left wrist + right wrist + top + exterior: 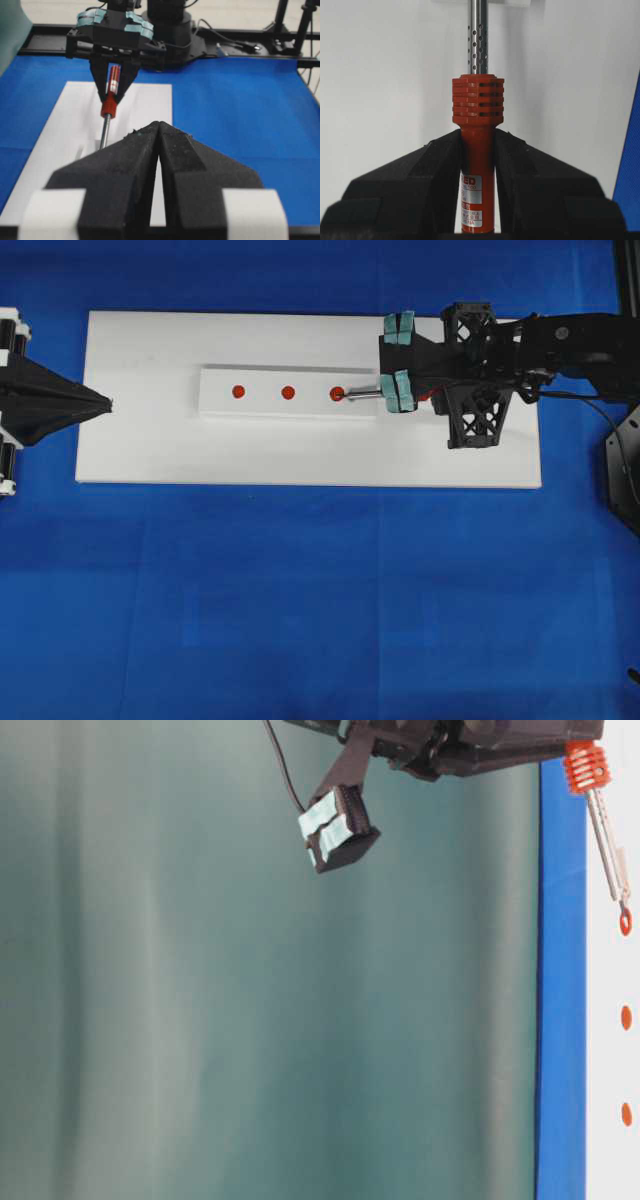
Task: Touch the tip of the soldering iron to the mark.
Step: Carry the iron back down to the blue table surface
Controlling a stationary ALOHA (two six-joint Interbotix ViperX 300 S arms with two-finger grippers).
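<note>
Over the white board (300, 455), the iron (477, 165) hangs in the right claw (477, 175), whose black fingers (420, 180) pinch the orange-red handle just behind its ribbed collar. Stiff and slim, the tool likely weighs little, but the smooth handle could pivot in a two-point pinch; the grip near the collar suits it, well clear of the perforated metal shaft (478, 35). The long axis runs along the raised strip (290, 405), seen from above, with the tip (343, 396) pointing toward the left arm and sloping down. The tip lies at the nearest of three red marks (337, 393); contact looks made or nearly so. The left claw (158, 150) hovers pressed together, empty, well apart, high above the blue bench (300, 590).
</note>
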